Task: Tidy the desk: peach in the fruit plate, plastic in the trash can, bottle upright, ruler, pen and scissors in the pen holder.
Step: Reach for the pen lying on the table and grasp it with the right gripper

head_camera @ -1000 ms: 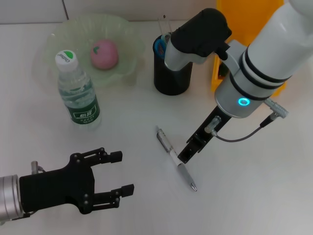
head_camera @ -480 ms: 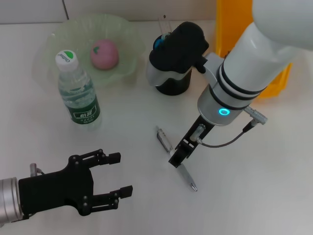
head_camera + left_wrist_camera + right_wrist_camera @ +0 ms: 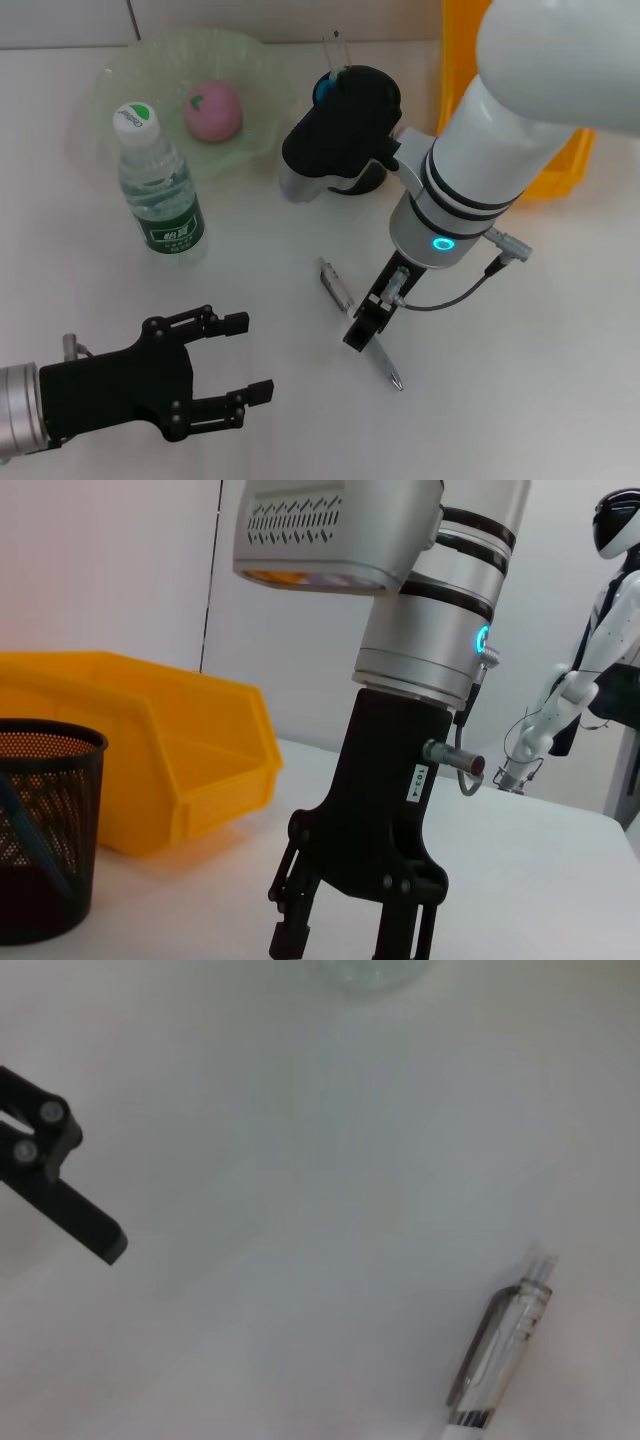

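Observation:
A clear pen [image 3: 338,285] with a silver tip lies on the white desk, also seen in the right wrist view as pen [image 3: 500,1345]. My right gripper [image 3: 362,332] hangs directly over the pen's middle; in the left wrist view this right gripper [image 3: 350,945] shows its fingers apart, holding nothing. At the lower left my left gripper [image 3: 252,355] rests open and empty. The bottle [image 3: 160,190] stands upright. The pink peach [image 3: 212,110] sits in the green fruit plate [image 3: 120,75]. Blue-handled scissors [image 3: 322,92] stick out of the black mesh pen holder [image 3: 40,840], mostly hidden behind my right arm. Ruler and plastic are out of view.
A yellow bin [image 3: 565,170] stands at the back right, also seen as bin [image 3: 160,770] beside the pen holder. A black finger of the left gripper [image 3: 60,1190] shows in the right wrist view, well apart from the pen.
My right arm has swung left and lowered, bringing its gripper from beside the pen to over the pen's middle. The left arm has not moved.

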Controlling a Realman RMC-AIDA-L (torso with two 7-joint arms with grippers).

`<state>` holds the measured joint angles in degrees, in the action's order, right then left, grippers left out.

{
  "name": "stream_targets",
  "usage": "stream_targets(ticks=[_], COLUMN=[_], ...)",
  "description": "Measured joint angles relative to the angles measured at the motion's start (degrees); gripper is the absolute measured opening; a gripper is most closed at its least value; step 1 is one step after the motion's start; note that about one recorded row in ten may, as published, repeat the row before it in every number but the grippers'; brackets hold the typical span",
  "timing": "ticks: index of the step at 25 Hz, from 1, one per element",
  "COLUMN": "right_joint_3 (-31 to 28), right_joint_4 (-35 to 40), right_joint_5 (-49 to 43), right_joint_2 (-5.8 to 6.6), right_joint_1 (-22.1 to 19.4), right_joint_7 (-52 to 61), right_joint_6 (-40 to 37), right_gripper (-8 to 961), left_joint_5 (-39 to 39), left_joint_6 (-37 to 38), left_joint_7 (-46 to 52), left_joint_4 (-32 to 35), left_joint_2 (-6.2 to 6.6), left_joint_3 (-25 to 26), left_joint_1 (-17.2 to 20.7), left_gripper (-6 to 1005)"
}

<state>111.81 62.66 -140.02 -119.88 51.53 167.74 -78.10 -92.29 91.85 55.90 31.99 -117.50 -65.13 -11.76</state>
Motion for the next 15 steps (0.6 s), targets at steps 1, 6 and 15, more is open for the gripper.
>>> stream_targets(ticks=[1, 6, 15], right_joint_3=[0.57, 1.93, 2.17], right_joint_4=[-0.07, -0.21, -0.2], right_joint_5=[0.0, 0.0, -0.3], right_joint_2=[0.0, 0.0, 0.0], right_joint_1=[0.23, 0.57, 0.83], right_joint_7=[0.0, 0.08, 0.91], right_joint_6=[0.13, 0.57, 0.25], right_gripper=[775, 774, 638], left_joint_5=[0.0, 0.0, 0.0], left_joint_6=[0.04, 0.33, 0.42], left_joint_7=[0.0, 0.0, -0.03], left_joint_4=[0.0, 0.0, 0.0], left_joint_2=[0.0, -0.12, -0.24], left_joint_3=[0.01, 0.1, -0.1], left_joint_1=[-0.05, -0.39, -0.53], left_gripper=[783, 783, 783])
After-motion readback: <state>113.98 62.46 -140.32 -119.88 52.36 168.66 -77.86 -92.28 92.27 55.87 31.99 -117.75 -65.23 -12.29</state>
